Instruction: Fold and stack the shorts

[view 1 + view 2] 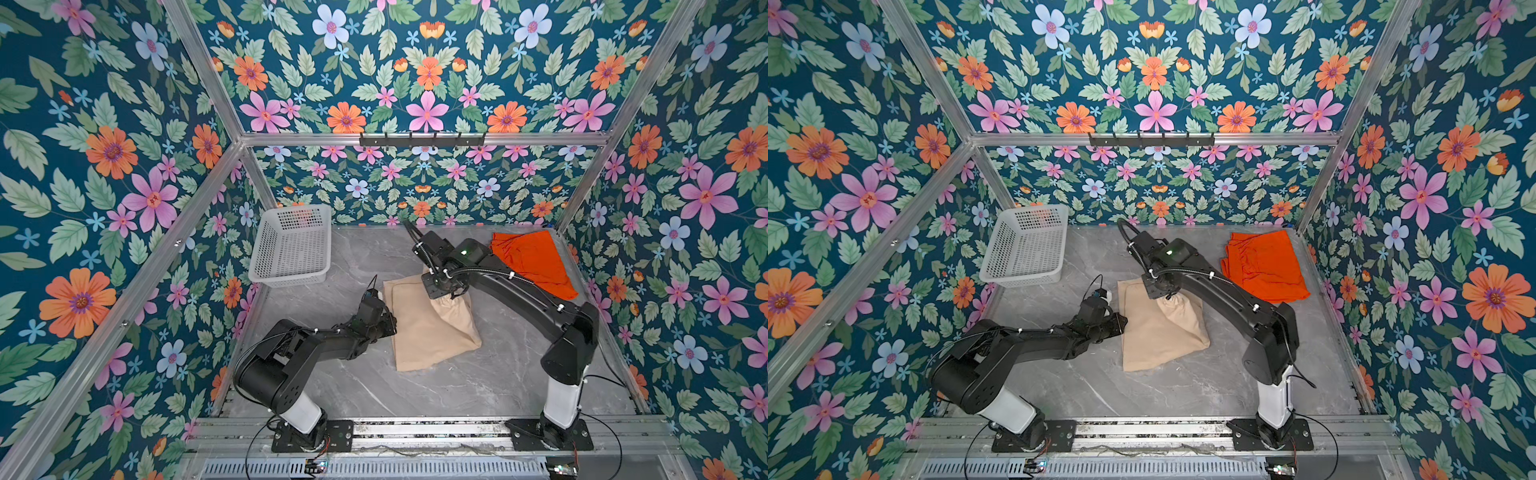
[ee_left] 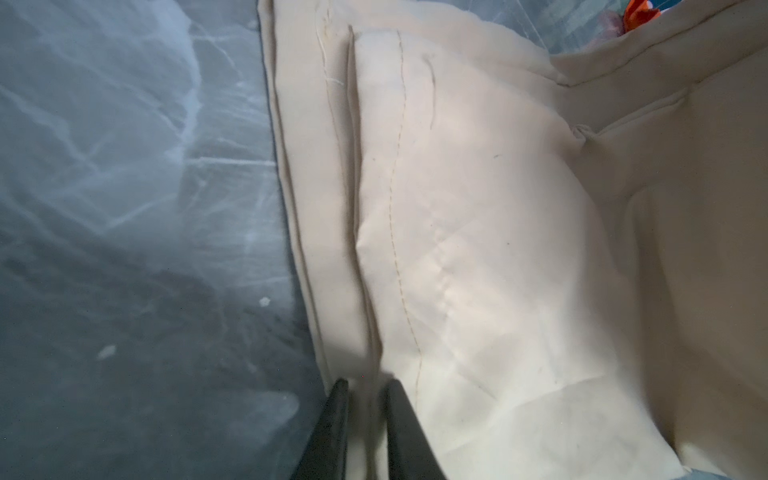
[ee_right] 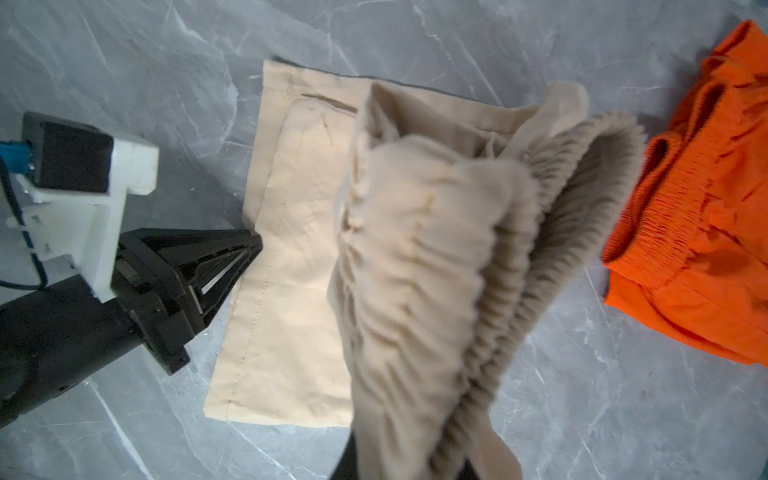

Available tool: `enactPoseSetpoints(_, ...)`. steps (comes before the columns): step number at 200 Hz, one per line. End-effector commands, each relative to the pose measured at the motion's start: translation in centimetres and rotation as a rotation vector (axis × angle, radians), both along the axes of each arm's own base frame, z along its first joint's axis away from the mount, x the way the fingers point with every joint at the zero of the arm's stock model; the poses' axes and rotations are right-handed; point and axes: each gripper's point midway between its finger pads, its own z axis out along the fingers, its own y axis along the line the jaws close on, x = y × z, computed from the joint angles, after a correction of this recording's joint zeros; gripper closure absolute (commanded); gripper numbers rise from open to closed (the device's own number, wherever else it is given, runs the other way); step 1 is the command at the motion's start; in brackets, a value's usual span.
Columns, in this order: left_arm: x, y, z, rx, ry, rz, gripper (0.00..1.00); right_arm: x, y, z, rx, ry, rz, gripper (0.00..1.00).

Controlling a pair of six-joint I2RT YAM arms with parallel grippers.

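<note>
My right jaws were clamped on the raised waistband of the beige shorts (image 1: 428, 332), mid-surface (image 1: 415, 386); my left jaws were pinched on their left edge. The orange shorts (image 1: 534, 259) lay far right, apart.

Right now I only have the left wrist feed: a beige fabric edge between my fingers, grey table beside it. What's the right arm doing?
Observer: The right gripper is shut on the elastic waistband of the same beige shorts. It holds that end lifted off the table, and the rest lies flat.
Operator: Where's the other pair?
Observer: The orange shorts lie at the far right of the table, apart from the beige pair. Nothing is stacked yet.
</note>
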Motion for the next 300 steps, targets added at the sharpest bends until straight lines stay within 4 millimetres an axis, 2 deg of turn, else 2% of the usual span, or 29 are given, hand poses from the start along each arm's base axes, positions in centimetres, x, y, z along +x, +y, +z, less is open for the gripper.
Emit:
enactPoseSetpoints(1, -1.7, 1.3, -2.2, 0.070, 0.091, 0.008, 0.79, -1.2, 1.9, -1.4, 0.015, 0.057, 0.004, 0.88)
enactPoseSetpoints(17, -1.5, 1.3, -2.1, 0.070, 0.086, 0.007, 0.79, -1.7, 4.0, -2.6, 0.060, 0.096, 0.019, 0.87)
enactPoseSetpoints(50, -1.3, 1.1, -1.7, 0.063, 0.076, 0.008, 0.79, -2.2, 6.4, -5.1, 0.125, 0.181, 0.004, 0.82)
enactPoseSetpoints(61, -1.2, 1.1, -1.3, 0.061, 0.071, 0.013, 0.77, -2.4, 7.1, -5.8, 0.155, 0.207, 0.003, 0.76)
enactPoseSetpoints(71, -1.1, 1.2, -0.7, 0.063, 0.062, 0.019, 0.74, -2.6, 7.6, -6.2, 0.176, 0.226, -0.003, 0.64)
enactPoseSetpoints(82, -0.9, 1.6, 0.3, 0.067, 0.048, 0.033, 0.69, -2.8, 8.0, -6.1, 0.206, 0.239, -0.002, 0.50)
enactPoseSetpoints(92, -0.9, 2.0, 1.4, 0.067, 0.029, 0.052, 0.64, -3.1, 8.6, -5.4, 0.248, 0.240, 0.012, 0.42)
enactPoseSetpoints(113, -1.0, 3.7, 4.7, 0.060, -0.009, 0.120, 0.53, -3.2, 8.8, -2.6, 0.383, 0.229, 0.021, 0.33)
enactPoseSetpoints(128, -1.2, 4.9, 7.5, 0.047, -0.059, 0.160, 0.51, -3.0, 7.9, -0.3, 0.494, 0.206, 0.010, 0.22)
enactPoseSetpoints(147, -1.5, 5.2, 11.0, -0.012, -0.139, 0.172, 0.53, -2.3, 4.9, 0.7, 0.577, 0.177, -0.047, 0.22)
enactPoseSetpoints(153, -1.5, 4.8, 11.9, -0.045, -0.163, 0.155, 0.55, -2.0, 3.8, 0.7, 0.599, 0.170, -0.072, 0.22)
enactPoseSetpoints(160, -1.7, 4.1, 12.8, -0.090, -0.184, 0.125, 0.56, -1.6, 2.3, -0.3, 0.602, 0.179, -0.117, 0.23)
enactPoseSetpoints(162, -1.6, 3.9, 13.1, -0.103, -0.192, 0.116, 0.57, -1.7, 1.7, 0.4, 0.619, 0.167, -0.122, 0.23)
enactPoseSetpoints(167, -1.6, 3.4, 13.8, -0.131, -0.206, 0.097, 0.58, -1.5, 0.8, 0.3, 0.635, 0.171, -0.142, 0.24)
enactPoseSetpoints(186, -1.2, 1.2, 14.8, -0.216, -0.211, 0.027, 0.63, -1.1, -1.5, -0.9, 0.683, 0.182, -0.178, 0.26)
enactPoseSetpoints(206, -0.6, -1.0, 14.2, -0.239, -0.187, -0.056, 0.67, -0.5, -3.9, -3.0, 0.671, 0.209, -0.239, 0.26)
enactPoseSetpoints(233, -0.1, -2.0, 10.2, -0.198, -0.115, -0.093, 0.71, 0.6, -7.1, -6.2, 0.694, 0.268, -0.308, 0.24)
enactPoseSetpoints(273, -1.3, -0.7, 2.5, -0.053, 0.027, -0.102, 0.75, 2.1, -10.6, -9.1, 0.795, 0.314, -0.314, 0.23)
enactPoseSetpoints(277, -1.4, -0.6, 2.0, -0.043, 0.036, -0.104, 0.74, 2.2, -10.7, -9.0, 0.809, 0.311, -0.303, 0.23)
enactPoseSetpoints(279, -1.5, -0.5, 1.8, -0.037, 0.042, -0.104, 0.74, 2.2, -10.7, -9.9, 0.804, 0.333, -0.308, 0.23)
enactPoseSetpoints(286, -1.7, -0.2, 1.0, -0.016, 0.058, -0.102, 0.75, 2.3, -10.9, -10.7, 0.808, 0.353, -0.299, 0.23)
enactPoseSetpoints(300, -2.0, 0.1, 0.1, 0.010, 0.075, -0.103, 0.75, 2.4, -10.6, -11.5, 0.825, 0.385, -0.260, 0.23)
